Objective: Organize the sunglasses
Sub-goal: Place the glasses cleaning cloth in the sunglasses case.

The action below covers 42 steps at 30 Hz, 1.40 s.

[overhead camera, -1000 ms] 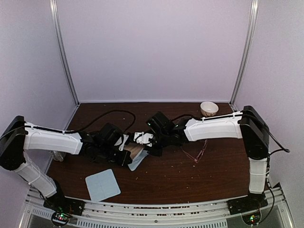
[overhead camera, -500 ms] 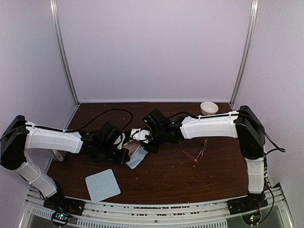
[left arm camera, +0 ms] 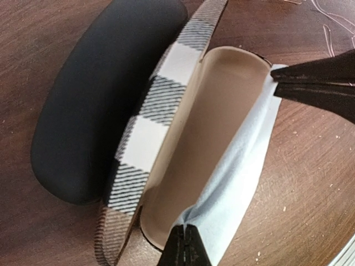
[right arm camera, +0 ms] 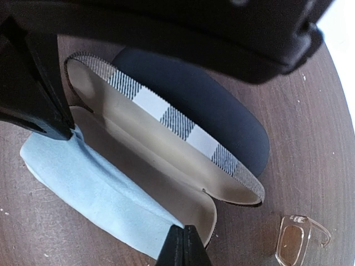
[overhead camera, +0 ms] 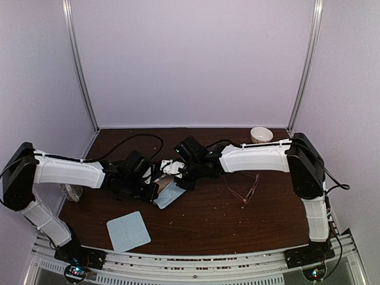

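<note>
The left gripper [left arm camera: 184,239] and right gripper [right arm camera: 183,239] each pinch shut one end of the blue cloth [left arm camera: 238,177] at the open case [left arm camera: 205,127], while the sunglasses [overhead camera: 244,189] lie rightward, nearest the right arm.

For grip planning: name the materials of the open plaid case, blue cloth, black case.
The open plaid case shows woven-look fabric outside, matte beige lining. The blue cloth drapes thin and soft, probably microfibre. The black case looks smooth matte, maybe plastic.
</note>
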Available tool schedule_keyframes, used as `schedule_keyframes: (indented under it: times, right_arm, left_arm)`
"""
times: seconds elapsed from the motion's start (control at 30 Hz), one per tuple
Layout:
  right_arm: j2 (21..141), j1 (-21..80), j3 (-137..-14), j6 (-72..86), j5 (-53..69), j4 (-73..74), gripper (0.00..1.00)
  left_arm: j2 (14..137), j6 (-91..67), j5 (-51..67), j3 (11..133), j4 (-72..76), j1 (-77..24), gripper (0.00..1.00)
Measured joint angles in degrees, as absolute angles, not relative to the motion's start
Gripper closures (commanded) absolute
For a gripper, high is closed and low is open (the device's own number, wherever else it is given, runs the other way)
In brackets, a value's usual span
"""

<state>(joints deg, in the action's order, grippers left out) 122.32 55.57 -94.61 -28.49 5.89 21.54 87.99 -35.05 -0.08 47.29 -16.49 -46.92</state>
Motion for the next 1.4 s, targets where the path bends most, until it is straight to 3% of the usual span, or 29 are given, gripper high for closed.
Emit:
schedule_keyframes:
  times: [1.4]
  right_arm:
    - [126.67, 55.53, -100.18, -25.06, 1.45, 26.96, 0.98]
  left_arm:
    - [92.62, -35.29, -4.01, 50.06, -16.60, -45.63, 1.00]
